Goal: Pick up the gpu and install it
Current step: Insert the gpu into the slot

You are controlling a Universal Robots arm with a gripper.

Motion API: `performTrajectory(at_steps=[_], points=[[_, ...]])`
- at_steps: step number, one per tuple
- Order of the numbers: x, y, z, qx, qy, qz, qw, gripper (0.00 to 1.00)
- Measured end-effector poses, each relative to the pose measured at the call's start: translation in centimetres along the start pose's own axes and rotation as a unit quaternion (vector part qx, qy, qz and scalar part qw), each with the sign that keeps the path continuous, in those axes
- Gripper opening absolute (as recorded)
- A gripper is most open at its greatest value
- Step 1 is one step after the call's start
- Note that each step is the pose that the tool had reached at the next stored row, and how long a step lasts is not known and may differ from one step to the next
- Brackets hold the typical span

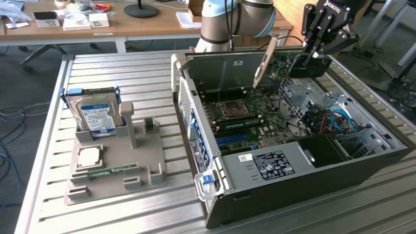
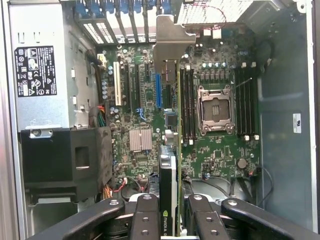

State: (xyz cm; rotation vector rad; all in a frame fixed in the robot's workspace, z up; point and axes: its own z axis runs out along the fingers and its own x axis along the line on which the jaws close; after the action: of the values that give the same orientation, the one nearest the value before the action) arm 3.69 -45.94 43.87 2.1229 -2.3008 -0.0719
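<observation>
so the gripper (image 1: 313, 54) is pinched partway closed on the gpu (image 1: 285, 62), hanging it edge-down right above the open PC case (image 1: 293, 195) motherboard (image 1: 256, 124)

gpu (image 1: 286, 66) is showing green board, black cooler, silver bracket. Tool (image 1: 311, 57) is showing matte black with silver-white fingertips. Case (image 1: 293, 190) is reading dark grey outside, bare silver inside. Motherboard (image 1: 250, 122) is showing green with blue and black slots. Cables (image 1: 334, 119) are showing blue and red. Hard drive (image 1: 97, 114) is showing silver with a blue-white label. Holder (image 1: 120, 151) is looking plain grey-beige. Bench (image 1: 117, 73) is showing silver, ribbed in parallel slats.
</observation>
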Motion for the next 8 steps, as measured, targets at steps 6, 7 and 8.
performTrajectory(at_steps=[6, 7, 8], points=[[0.04, 0.42, 0.16, 0.0198, -0.0015, -0.001, 0.9998, 0.27], [0.05, 0.45, 0.16, 0.0213, -0.0016, -0.001, 0.9998, 0.27], [0.05, 0.45, 0.16, 0.0213, -0.0016, -0.001, 0.9998, 0.27]])
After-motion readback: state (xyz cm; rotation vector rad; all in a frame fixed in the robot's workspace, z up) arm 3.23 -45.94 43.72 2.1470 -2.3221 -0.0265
